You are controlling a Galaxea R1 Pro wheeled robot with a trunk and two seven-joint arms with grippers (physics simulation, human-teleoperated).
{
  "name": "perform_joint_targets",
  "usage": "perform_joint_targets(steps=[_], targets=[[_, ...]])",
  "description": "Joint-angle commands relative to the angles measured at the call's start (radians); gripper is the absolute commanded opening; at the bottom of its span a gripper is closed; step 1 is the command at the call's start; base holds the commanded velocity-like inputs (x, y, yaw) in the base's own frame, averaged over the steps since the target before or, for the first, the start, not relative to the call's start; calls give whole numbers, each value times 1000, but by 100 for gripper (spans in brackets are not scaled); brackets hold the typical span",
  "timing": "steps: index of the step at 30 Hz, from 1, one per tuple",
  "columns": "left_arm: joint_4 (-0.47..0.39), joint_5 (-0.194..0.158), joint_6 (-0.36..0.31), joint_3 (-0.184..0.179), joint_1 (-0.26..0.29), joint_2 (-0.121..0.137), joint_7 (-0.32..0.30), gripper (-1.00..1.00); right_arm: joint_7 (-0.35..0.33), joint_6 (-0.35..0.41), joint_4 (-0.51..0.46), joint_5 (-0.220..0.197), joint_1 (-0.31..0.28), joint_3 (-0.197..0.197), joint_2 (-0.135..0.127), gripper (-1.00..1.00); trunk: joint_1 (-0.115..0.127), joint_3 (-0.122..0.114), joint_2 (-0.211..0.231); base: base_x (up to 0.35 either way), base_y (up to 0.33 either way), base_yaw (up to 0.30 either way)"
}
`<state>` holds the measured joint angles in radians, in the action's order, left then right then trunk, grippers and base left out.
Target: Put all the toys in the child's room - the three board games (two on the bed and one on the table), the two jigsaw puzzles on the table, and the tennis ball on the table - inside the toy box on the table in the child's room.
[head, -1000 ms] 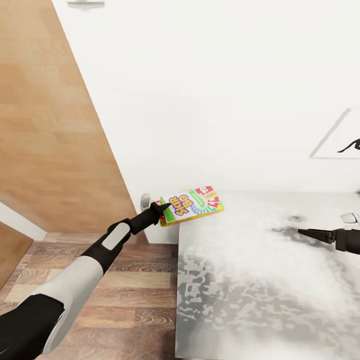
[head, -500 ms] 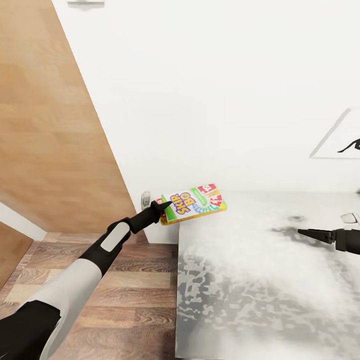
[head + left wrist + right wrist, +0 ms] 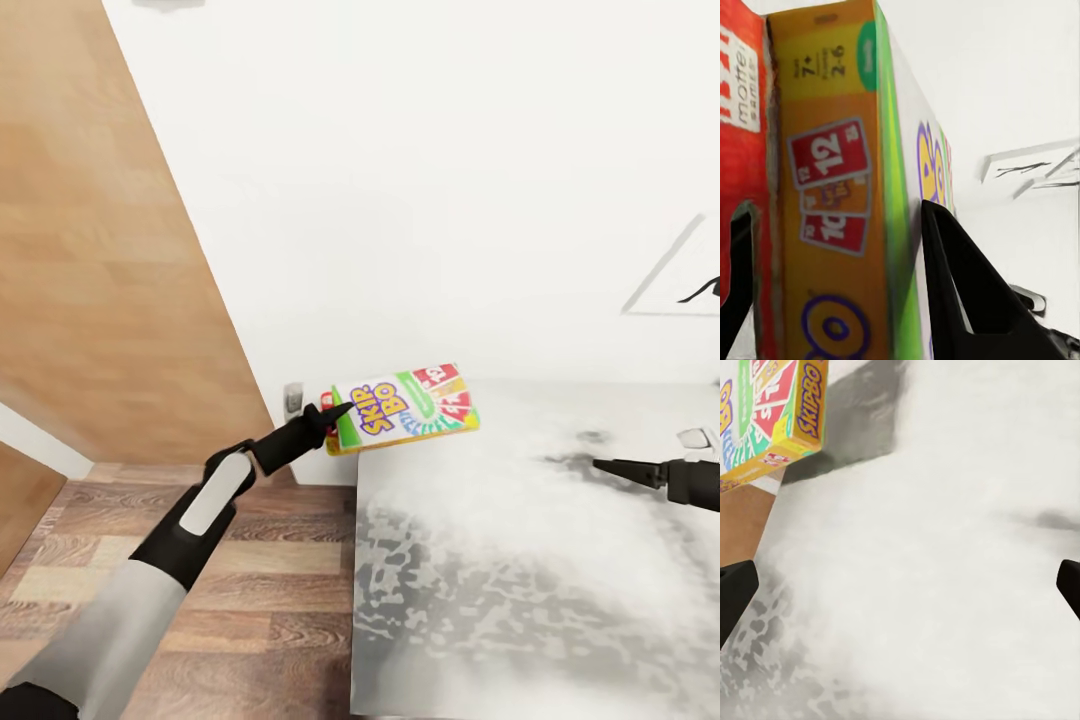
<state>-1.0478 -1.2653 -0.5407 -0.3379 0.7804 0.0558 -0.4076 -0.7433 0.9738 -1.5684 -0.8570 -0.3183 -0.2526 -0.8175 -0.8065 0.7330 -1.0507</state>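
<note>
My left gripper (image 3: 333, 415) is clamped on the SKIP-BO board game (image 3: 405, 405) by its end — box in the air over the table's (image 3: 520, 560) far-left corner; right gripper (image 3: 607, 466) hovers over the table, fingers spread wide, holding nothing.

Left arm extends from lower left toward frame centre. Left gripper (image 3: 335, 412) clamped on a box edge. Right gripper (image 3: 612, 466) at right edge, fingers parted.
</note>
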Motion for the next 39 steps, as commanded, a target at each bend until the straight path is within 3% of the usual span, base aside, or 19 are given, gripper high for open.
perform_joint_targets(steps=[1, 4, 5, 8, 12, 26, 39], targets=[[-1, -4, -3, -1, 0, 1, 2, -100, -4, 5, 0, 2, -1, -1, 0, 100, 0, 1, -1, 0, 0, 0], [-151, -10, -28, 1, -51, 4, 106, -100, -4, 4, 1, 2, -1, -1, 4, 100, 0, 3, -1, 0, 0, 0], [-151, -10, -28, 1, -51, 4, 106, -100, -4, 4, 1, 2, -1, -1, 4, 100, 0, 4, -1, 0, 0, 0], [-274, -14, -49, 4, -97, 6, 211, -100, -5, 2, 2, 2, -1, -1, 6, 100, 0, 6, -1, 0, 0, 0], [-351, -15, -62, 13, -126, 7, 273, -100, -5, 1, 1, 2, -1, -1, 14, 100, 0, 7, -1, 0, 0, 0], [-435, -7, -82, 31, -156, 9, 331, -100, 0, -8, -7, 6, 5, -1, 73, 100, 0, 8, -1, -23, 0, 0], [-452, -6, -86, 35, -160, 19, 334, -100, 45, -29, -35, 13, 5, -2, 86, 100, 0, 8, -1, -263, 0, 0]])
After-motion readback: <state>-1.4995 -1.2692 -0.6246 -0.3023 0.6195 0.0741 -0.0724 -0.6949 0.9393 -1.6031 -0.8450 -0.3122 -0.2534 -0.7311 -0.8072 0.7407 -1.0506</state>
